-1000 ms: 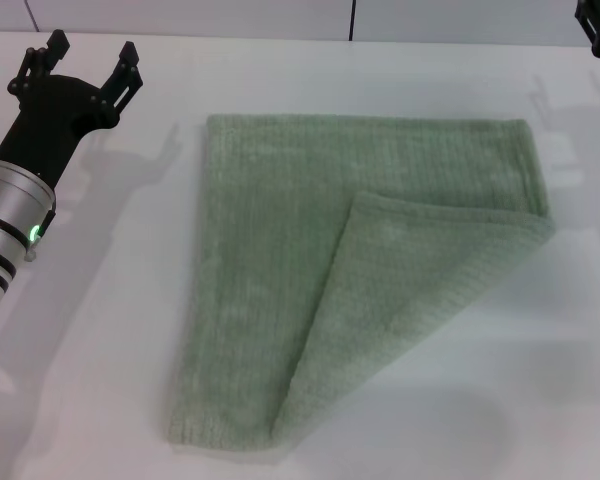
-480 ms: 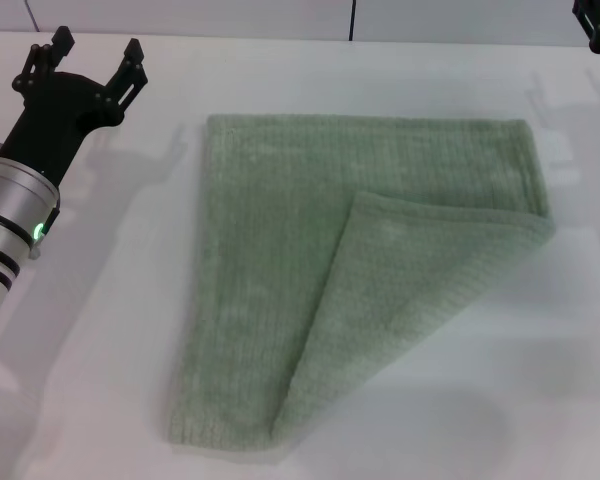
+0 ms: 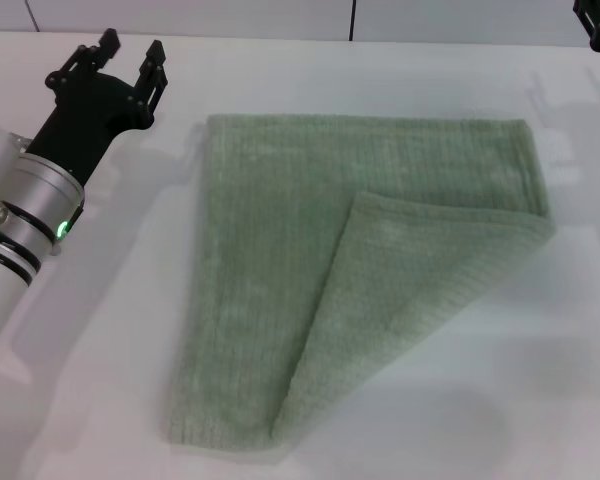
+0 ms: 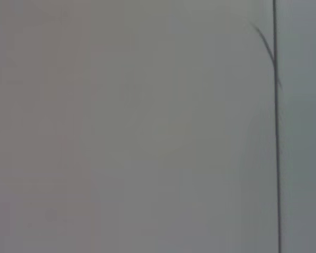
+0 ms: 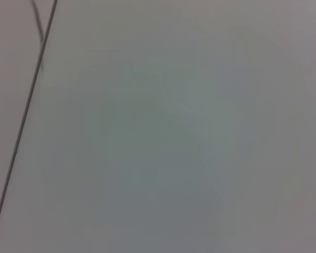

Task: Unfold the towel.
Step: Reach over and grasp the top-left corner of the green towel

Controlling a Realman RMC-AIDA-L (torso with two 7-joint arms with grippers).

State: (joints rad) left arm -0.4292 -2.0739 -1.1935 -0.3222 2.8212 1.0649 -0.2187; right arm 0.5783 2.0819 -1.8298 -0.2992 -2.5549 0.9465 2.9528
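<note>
The green towel [image 3: 360,270] lies flat on the white table [image 3: 540,400] with its near right corner folded over onto itself, while the left gripper [image 3: 128,58] hovers spread apart just beyond its far left corner, touching nothing.

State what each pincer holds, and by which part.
Nothing is held. The left pincer is open and empty, beside the towel; the right pincer is barely in view.

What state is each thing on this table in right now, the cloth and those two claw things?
towel: lying flat on the table, one corner folded over diagonally, not held.
left end effector: open, empty, apart from the towel's far left corner.
right end effector: at the far right edge, mostly out of view.
</note>
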